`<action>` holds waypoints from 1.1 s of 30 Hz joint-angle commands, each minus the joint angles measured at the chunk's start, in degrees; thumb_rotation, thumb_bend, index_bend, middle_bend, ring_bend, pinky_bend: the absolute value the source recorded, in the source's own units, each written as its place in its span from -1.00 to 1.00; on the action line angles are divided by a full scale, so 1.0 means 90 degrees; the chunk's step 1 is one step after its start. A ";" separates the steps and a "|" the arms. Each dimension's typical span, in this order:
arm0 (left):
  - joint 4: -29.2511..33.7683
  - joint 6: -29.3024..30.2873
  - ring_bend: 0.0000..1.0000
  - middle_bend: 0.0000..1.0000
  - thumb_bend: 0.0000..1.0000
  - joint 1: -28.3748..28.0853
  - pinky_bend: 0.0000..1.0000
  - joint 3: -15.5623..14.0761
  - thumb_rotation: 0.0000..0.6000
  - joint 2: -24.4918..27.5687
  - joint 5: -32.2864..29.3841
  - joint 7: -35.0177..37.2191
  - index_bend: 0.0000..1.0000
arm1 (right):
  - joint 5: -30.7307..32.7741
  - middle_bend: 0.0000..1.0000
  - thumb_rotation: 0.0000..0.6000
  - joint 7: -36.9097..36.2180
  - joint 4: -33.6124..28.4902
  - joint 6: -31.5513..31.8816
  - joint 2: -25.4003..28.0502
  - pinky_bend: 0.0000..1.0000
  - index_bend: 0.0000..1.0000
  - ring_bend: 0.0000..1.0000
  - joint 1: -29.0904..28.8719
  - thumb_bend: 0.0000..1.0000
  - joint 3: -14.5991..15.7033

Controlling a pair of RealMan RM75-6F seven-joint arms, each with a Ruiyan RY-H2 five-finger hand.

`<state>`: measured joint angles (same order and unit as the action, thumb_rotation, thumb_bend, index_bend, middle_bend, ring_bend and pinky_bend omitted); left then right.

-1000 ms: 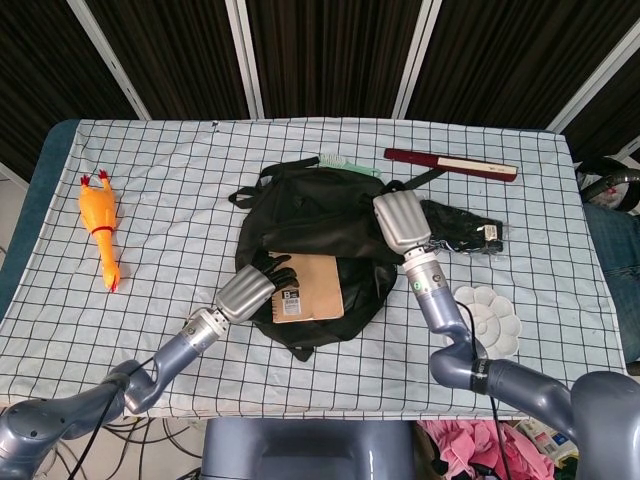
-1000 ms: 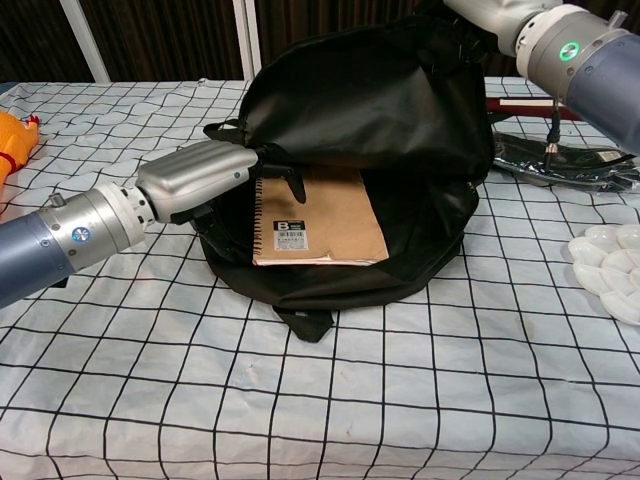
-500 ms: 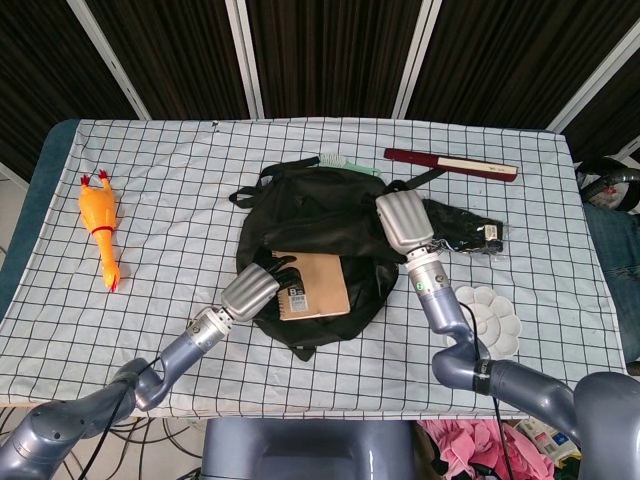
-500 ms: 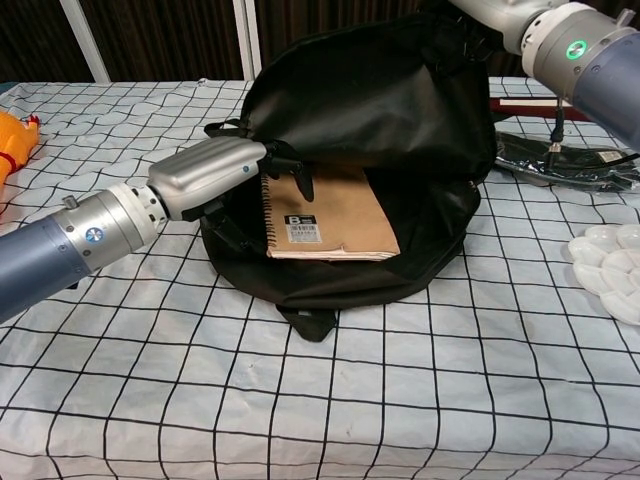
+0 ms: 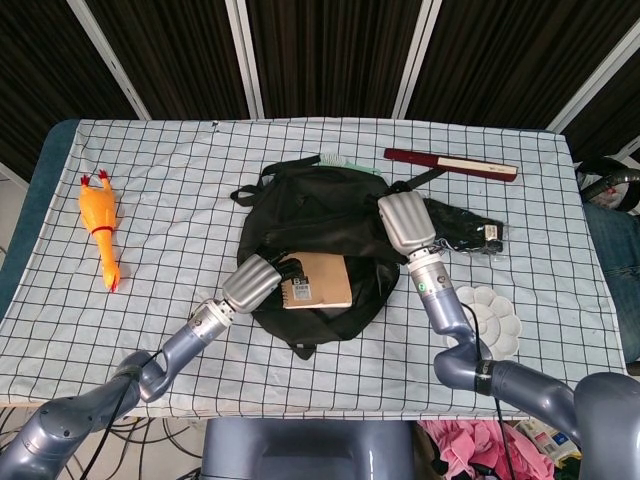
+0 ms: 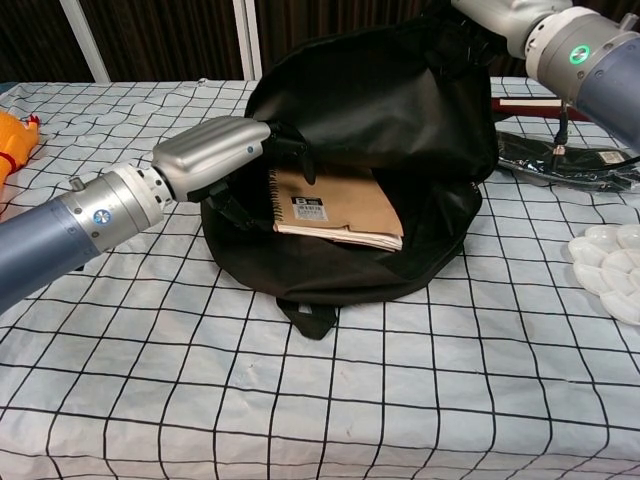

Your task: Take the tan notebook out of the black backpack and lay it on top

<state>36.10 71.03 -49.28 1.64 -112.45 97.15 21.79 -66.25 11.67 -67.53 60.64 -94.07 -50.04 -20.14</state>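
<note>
Seemingly light and stiff, notebook (image 6: 335,208) at frame centre: my left hand (image 6: 215,150) pinches its spiral edge, right hand (image 5: 404,222) grips the backpack (image 6: 400,110) flap.

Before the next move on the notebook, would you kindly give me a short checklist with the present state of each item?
1. Left hand grips the tan notebook at its spiral edge: ok.
2. Notebook clear of the black backpack: not ok, its far edge sits under the flap.
3. Right hand holds the flap raised: ok.
4. Firmness of the left hand's grip: cannot tell, fingers partly hidden.
5. Notebook laid on top of the backpack: not ok.
</note>
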 commanded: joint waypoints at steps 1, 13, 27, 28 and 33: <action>0.0019 -0.0004 -0.71 -0.31 -0.60 -0.0041 -0.42 0.0029 1.00 0.0043 -0.0039 -0.0046 -0.21 | -0.0004 0.19 1.00 -0.0010 0.0008 -0.0005 -0.0009 -0.45 0.37 -0.04 -0.0001 0.05 0.0007; 0.0267 -0.0063 -0.69 -0.29 -0.60 -0.0056 -0.41 0.0019 1.00 0.0203 -0.0149 -0.0190 -0.19 | -0.0022 0.19 1.00 0.0016 0.0009 -0.0006 -0.0020 -0.45 0.37 -0.04 -0.0008 0.05 0.0025; -0.0234 -0.0312 -0.62 -0.21 -0.50 -0.0315 -0.32 0.0135 1.00 -0.0188 -0.0306 -0.0167 -0.13 | -0.0063 0.19 1.00 -0.0105 0.0087 0.0035 0.0000 -0.45 0.37 -0.04 0.0005 0.05 -0.0002; -0.0290 -0.0313 -0.62 -0.20 -0.49 -0.0323 -0.32 0.0139 1.00 -0.0221 -0.0315 -0.0144 -0.13 | -0.0075 0.19 1.00 -0.0122 0.0099 0.0042 0.0000 -0.45 0.37 -0.04 0.0006 0.05 -0.0002; -0.0690 -0.0373 -0.59 -0.17 -0.48 -0.0383 -0.30 0.0178 1.00 -0.0411 -0.0393 -0.0014 -0.09 | -0.0116 0.19 1.00 -0.0204 0.0150 0.0045 -0.0004 -0.45 0.37 -0.04 0.0011 0.05 0.0007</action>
<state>30.77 68.00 -52.46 3.07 -115.56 93.93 21.17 -67.27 9.85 -66.19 61.04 -94.10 -49.95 -20.09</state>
